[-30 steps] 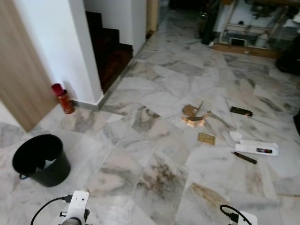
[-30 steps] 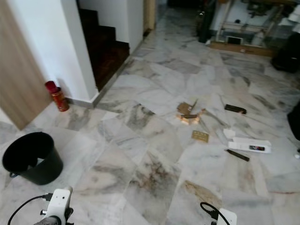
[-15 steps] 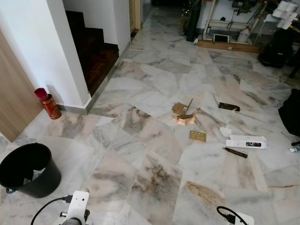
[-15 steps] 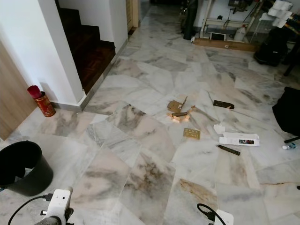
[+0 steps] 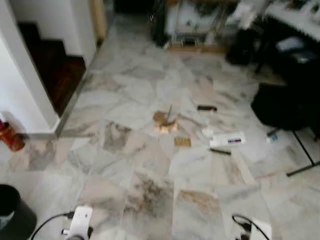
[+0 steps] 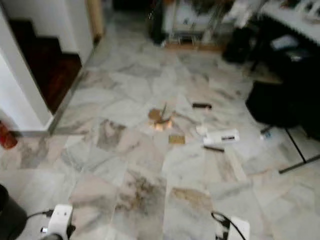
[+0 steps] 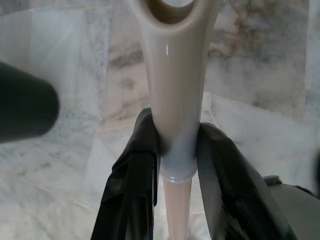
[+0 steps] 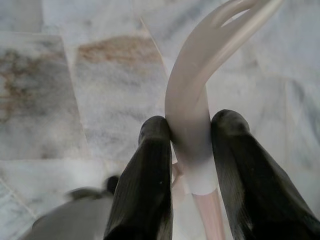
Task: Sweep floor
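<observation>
**Marble floor littered ahead, both tools in hand, approach under way**

Grey-veined white marble floor (image 5: 150,200) stretches ahead of the robot, and the head views are blurred, so the robot is probably walking or turning. A scatter of rubbish lies around the middle of the floor, at roughly twelve o'clock from the robot: a crumpled brown cardboard piece (image 5: 164,120), a small flat tan card (image 5: 182,142) just at its five o'clock, a white rectangular carton (image 5: 227,140) out at three o'clock from the card, a thin dark stick (image 5: 220,151) just below the carton, and a small dark flat bar (image 5: 206,107) farther off at one o'clock.

In the left wrist view, the left end effector (image 7: 175,165) has its two black fingers clamped on a pale cream plastic handle (image 7: 175,100) that ends in a hanging loop. The right end effector (image 8: 192,150) is likewise clamped on a curved pale pink-cream plastic handle (image 8: 192,105) that ends in a hanging loop. These are presumably the broom and dustpan; their working ends cannot be seen.

A black round plastic bin (image 5: 12,217) stands at the robot's nine o'clock, close by, and a red cylindrical can (image 5: 9,137) sits by the white wall beyond it.

Judged from this, sweeping has not begun: the step in hand is the approach. The next move calls for closing on the rubbish until it is within reach, then lowering both tools to the floor beside the nearest pieces.
</observation>
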